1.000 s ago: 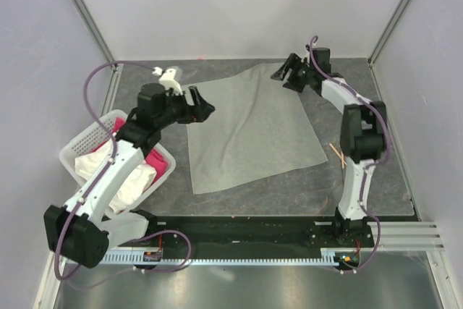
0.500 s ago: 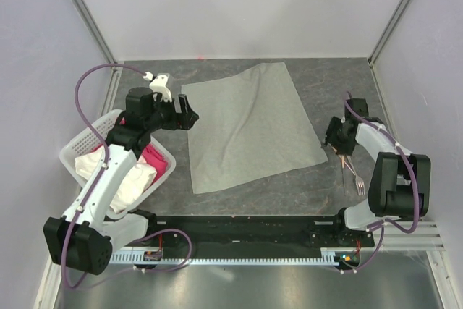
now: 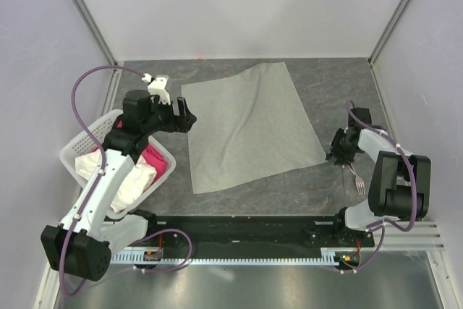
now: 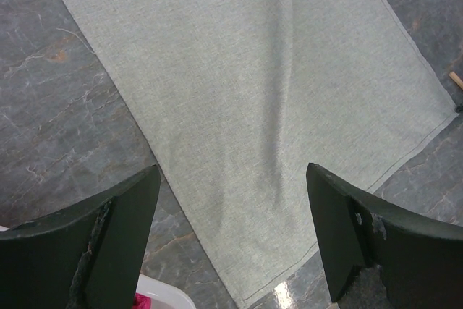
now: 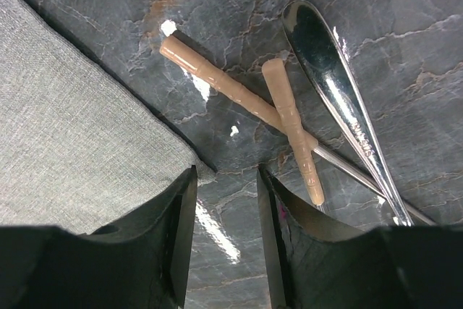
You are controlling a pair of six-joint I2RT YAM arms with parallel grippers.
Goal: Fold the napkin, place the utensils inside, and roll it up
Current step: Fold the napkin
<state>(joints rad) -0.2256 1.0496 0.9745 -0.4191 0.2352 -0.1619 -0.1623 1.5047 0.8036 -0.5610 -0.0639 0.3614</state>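
A white perforated basket (image 3: 81, 148) stands at the table's left edge, under the left arm. In it lie a crumpled white cloth (image 3: 134, 180) and a pink cloth (image 3: 151, 157). The table (image 3: 340, 85) is dark grey with marbled veins. Pale walls (image 3: 246, 5) close it in on three sides, with metal posts (image 3: 87, 12) in the far corners.

The napkin (image 3: 249, 124) lies spread flat in the middle. The left end effector (image 3: 184, 113) hangs over its left edge, fingers released wide and grasping nothing.

The utensils (image 3: 353, 173) lie on the bare table just beside the napkin's right corner: two crossed tan handles (image 5: 217, 83) and a metal fork (image 3: 359, 184). The right end effector (image 5: 224, 179) hovers over that corner, its fingers narrowly apart with nothing between them.
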